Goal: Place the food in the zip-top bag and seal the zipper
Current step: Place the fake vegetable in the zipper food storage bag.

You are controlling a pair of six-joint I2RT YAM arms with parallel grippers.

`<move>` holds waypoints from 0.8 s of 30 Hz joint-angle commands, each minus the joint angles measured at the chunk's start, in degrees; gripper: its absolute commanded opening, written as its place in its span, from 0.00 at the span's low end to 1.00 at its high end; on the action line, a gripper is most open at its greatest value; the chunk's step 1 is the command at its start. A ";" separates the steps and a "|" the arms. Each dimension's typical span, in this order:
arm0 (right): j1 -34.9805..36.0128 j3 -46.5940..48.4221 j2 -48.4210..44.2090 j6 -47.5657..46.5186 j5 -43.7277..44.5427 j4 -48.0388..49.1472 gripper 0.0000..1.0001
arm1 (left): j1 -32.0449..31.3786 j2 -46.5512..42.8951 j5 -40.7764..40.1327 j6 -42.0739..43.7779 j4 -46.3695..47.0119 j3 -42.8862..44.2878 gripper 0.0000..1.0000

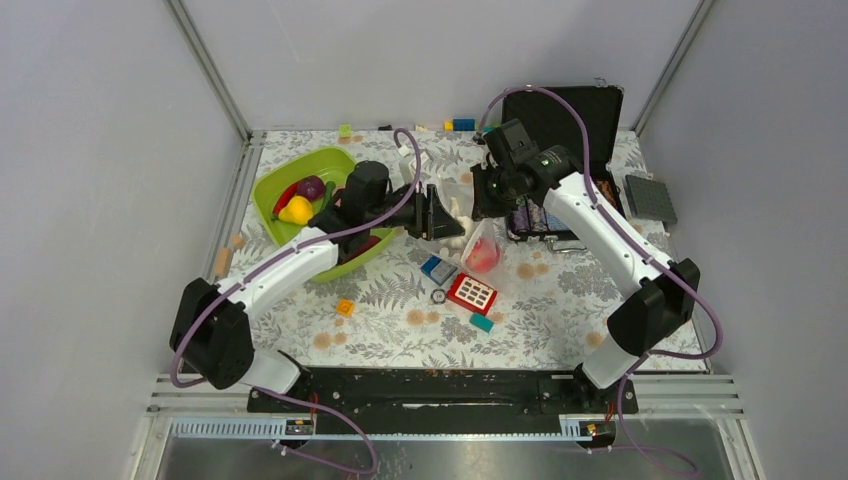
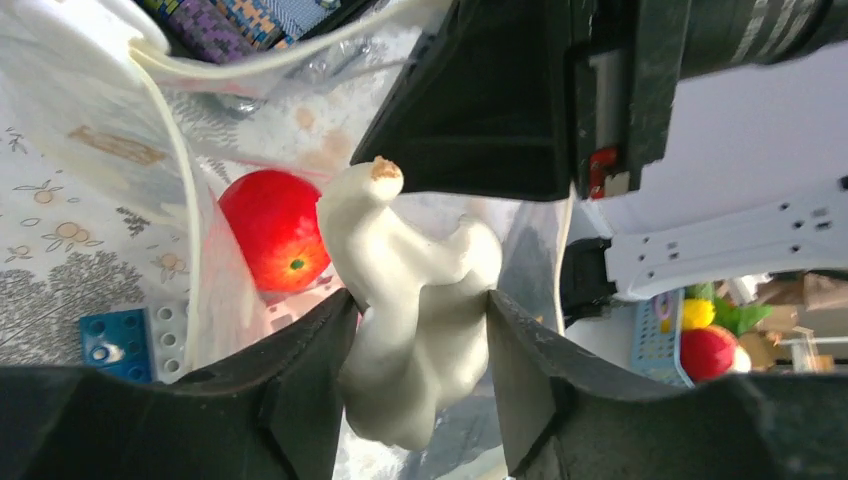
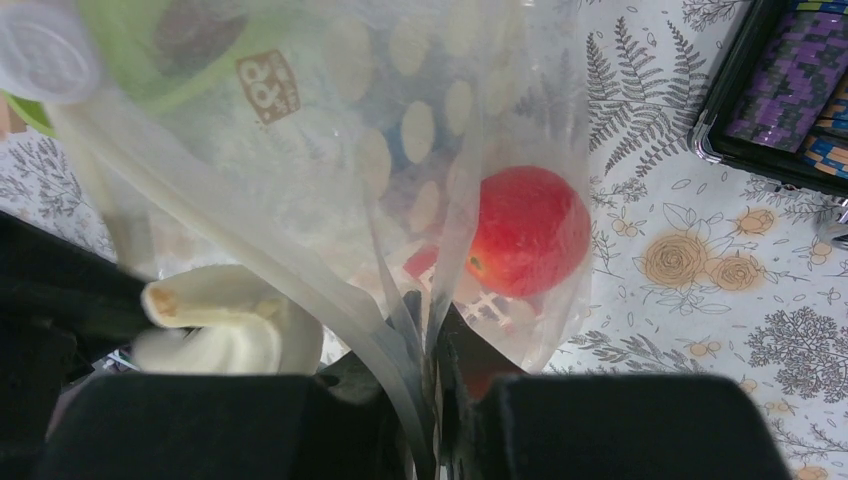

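My right gripper [image 1: 490,198] [image 3: 432,350] is shut on the upper edge of the zip-top bag [image 1: 470,235] [image 3: 420,150] and holds it up off the table. A round red toy fruit [image 1: 483,255] [image 3: 525,232] [image 2: 275,230] lies inside the bag. My left gripper [image 1: 443,218] [image 2: 420,300] is opening around a white lumpy toy food piece [image 2: 415,270] [image 3: 225,320] right at the bag's mouth. The whitish zipper strip [image 2: 187,200] curves along the open mouth. I cannot tell whether the white piece is past the rim.
A lime-green tub [image 1: 270,180] at the left holds a yellow piece [image 1: 295,210], a purple onion [image 1: 311,187] and a red chili [image 1: 285,197]. Building blocks [image 1: 472,293] lie in front of the bag. An open black case with poker chips [image 1: 560,120] stands behind the right gripper.
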 commanded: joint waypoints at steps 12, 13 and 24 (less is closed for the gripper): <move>-0.22 -0.59 -3.43 0.28 -0.56 2.55 0.16 | -2.65 -10.25 -6.49 9.18 -3.79 2.30 0.99; -0.22 -0.74 -3.59 -0.06 -0.31 2.51 0.16 | -2.61 -10.86 -9.02 9.94 -5.15 2.61 0.99; -0.58 -2.27 -3.88 -2.73 4.24 1.63 0.15 | 0.42 -12.58 -32.69 16.04 -13.43 1.82 0.99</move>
